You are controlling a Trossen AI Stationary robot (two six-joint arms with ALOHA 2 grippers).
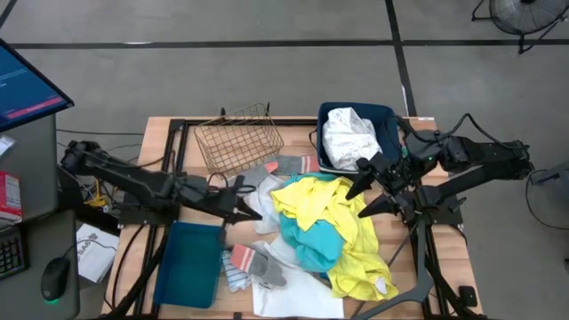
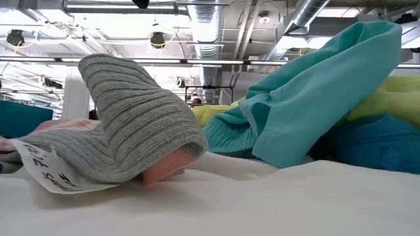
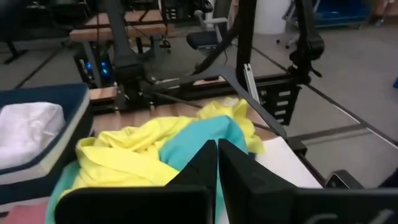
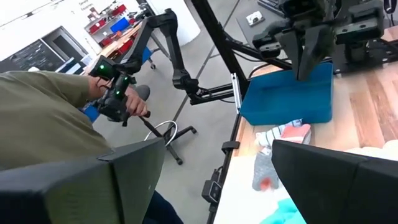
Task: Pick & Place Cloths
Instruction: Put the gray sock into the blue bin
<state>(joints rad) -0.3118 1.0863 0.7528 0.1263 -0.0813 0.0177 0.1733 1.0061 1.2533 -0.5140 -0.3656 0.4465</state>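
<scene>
While both arms are hanging over the table:
Left gripper [image 1: 252,213]: fingers are pressing together, holding nothing, beside the pile.
Right gripper [image 1: 360,201]: fingers are spreading wide above the big yellow cloth [image 1: 331,206].
Soft teal cloth [image 1: 313,242]: lying mid-pile.
Crumpled white cloth [image 1: 348,135]: sitting inside the dark blue plastic bin [image 1: 392,132].

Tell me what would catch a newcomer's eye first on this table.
The bright yellow cloth heaped with a teal cloth at the table's middle. Behind it, a white cloth fills a dark blue bin, beside a copper wire basket. The left gripper, shut, and right gripper, open, flank the pile.
</scene>
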